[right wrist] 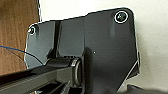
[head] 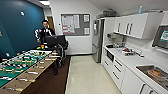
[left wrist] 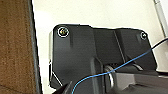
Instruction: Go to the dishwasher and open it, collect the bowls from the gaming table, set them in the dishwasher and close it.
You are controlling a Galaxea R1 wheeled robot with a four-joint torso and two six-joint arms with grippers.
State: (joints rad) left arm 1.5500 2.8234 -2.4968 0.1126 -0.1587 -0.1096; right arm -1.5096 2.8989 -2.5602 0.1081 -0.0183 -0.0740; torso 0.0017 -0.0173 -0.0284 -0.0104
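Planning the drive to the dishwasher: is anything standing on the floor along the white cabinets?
Nothing visible does. The pale floor beside the cabinets lies bare up to the fridge. The foosball table and a person with a dark rig stand left of that strip, on the dark floor.
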